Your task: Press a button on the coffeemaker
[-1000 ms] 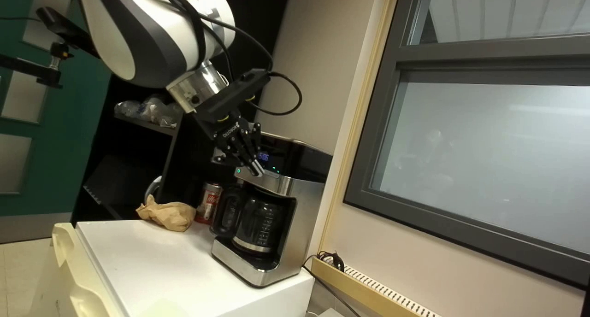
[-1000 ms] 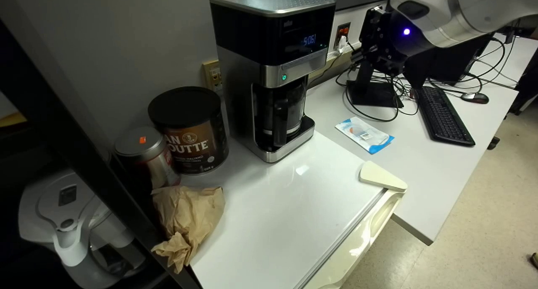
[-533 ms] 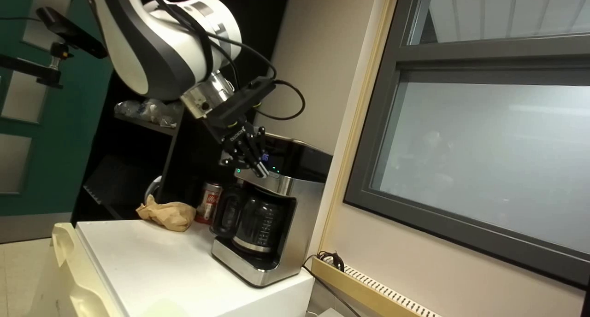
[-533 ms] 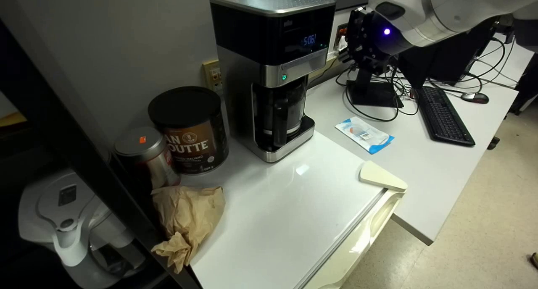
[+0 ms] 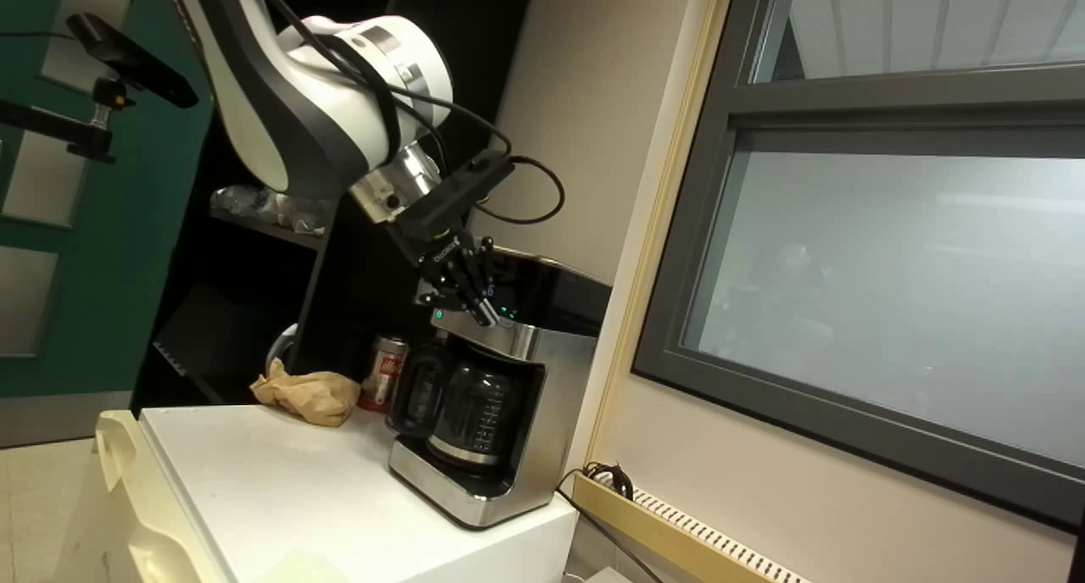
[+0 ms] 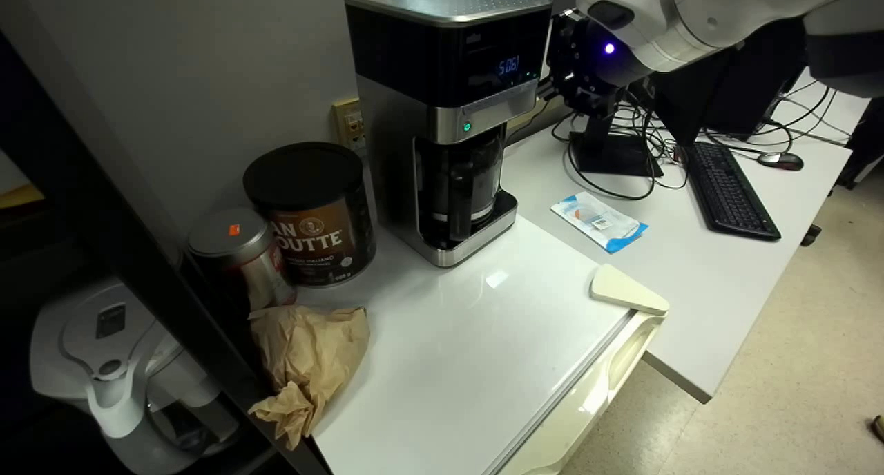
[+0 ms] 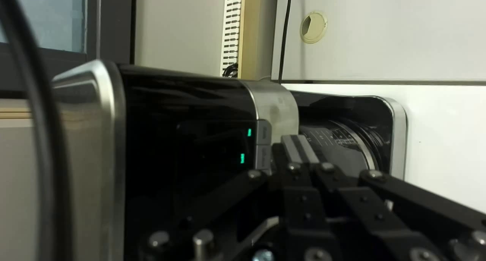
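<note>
The black and silver coffeemaker (image 5: 559, 396) stands upright on a white surface. It also shows in an exterior view (image 6: 394, 143) and in the wrist view (image 7: 182, 98). Its glass carafe (image 5: 487, 413) sits inside. A round green-lit button (image 6: 467, 126) is on the silver band. In the wrist view, grey buttons (image 7: 263, 132) line the panel edge beside two green lights. My gripper (image 7: 300, 149) is shut and empty, its fingertips together just beside the buttons, before the silver band. It also shows in both exterior views (image 5: 487, 313) (image 6: 544, 90). I cannot tell whether it touches. The arm hides part of the panel.
A crumpled brown paper bag (image 6: 311, 364), a red and silver can (image 6: 242, 254) and a large dark tin (image 6: 311, 219) stand beside the coffeemaker. A desk holds a blue-white packet (image 6: 599, 221), cables and a keyboard (image 6: 728, 188). A wall is behind.
The arm and shut gripper have moved closer to the coffeemaker, leftward in an exterior view, and rightward and slightly down in an exterior view. The coffeemaker has not moved.
</note>
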Controlling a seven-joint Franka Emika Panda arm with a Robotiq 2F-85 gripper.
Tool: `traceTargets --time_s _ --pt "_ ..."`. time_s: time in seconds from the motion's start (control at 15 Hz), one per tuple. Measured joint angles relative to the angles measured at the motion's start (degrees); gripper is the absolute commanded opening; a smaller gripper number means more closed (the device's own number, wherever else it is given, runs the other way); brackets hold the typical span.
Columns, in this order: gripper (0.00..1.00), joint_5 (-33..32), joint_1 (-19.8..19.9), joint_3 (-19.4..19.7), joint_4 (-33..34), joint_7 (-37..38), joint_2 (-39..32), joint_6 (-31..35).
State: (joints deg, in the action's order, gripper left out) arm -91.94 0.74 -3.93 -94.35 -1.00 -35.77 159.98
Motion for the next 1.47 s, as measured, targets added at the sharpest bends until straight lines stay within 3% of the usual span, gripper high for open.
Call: traceTargets --time_s 0.73,1.47 --pt "0.01 8.6 -0.3 -0.1 3.3 -9.0 -2.4 -0.1" --pt "0.01 8.7 -0.3 -0.2 3.5 -9.6 -2.5 -0.2"
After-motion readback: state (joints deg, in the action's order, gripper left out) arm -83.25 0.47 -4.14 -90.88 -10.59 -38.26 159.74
